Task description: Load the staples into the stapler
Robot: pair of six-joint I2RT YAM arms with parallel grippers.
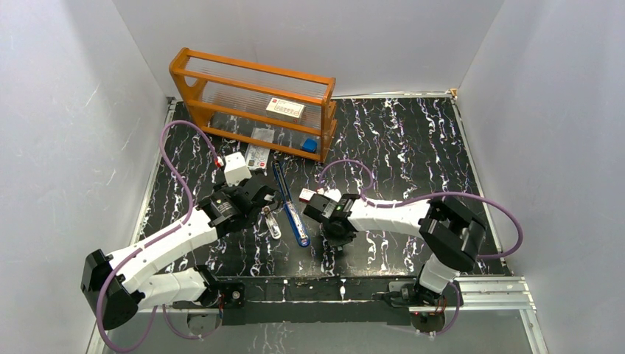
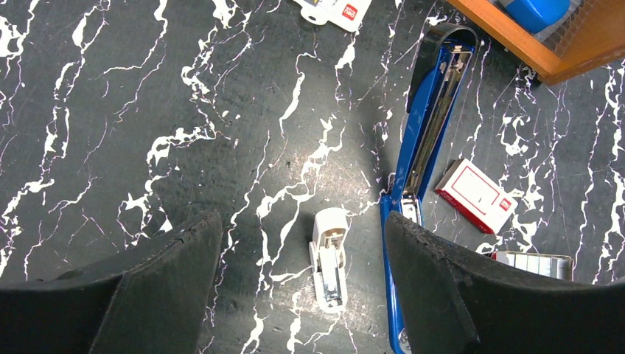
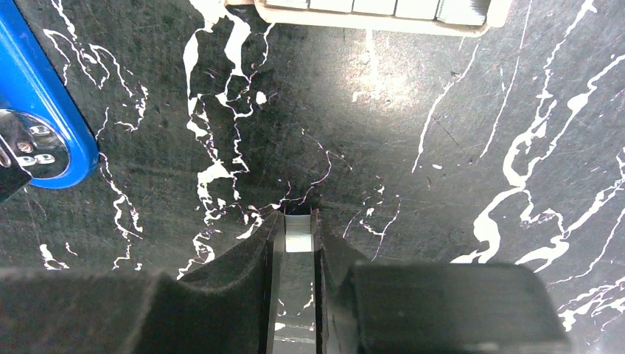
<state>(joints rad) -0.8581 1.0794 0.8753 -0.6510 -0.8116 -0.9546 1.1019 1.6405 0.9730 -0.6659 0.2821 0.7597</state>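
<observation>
Staples [image 3: 376, 6]: silvery strips side by side in a pale tray [image 3: 368, 23] on the black marbled table [image 1: 413, 147].
Stapler [image 2: 426, 140]: blue, opened flat, channel exposed, lying left of the tray.
Right gripper [image 3: 298, 225]: narrow, pinching one staple strip [image 3: 298, 295], low over the table in front of the tray, right of the Stapler's near end.
Left gripper [image 2: 301, 221]: spread wide, holding nothing, over a small white tool [image 2: 329, 258].
Box [image 2: 475, 195]: red-and-white, just beside the Stapler.
</observation>
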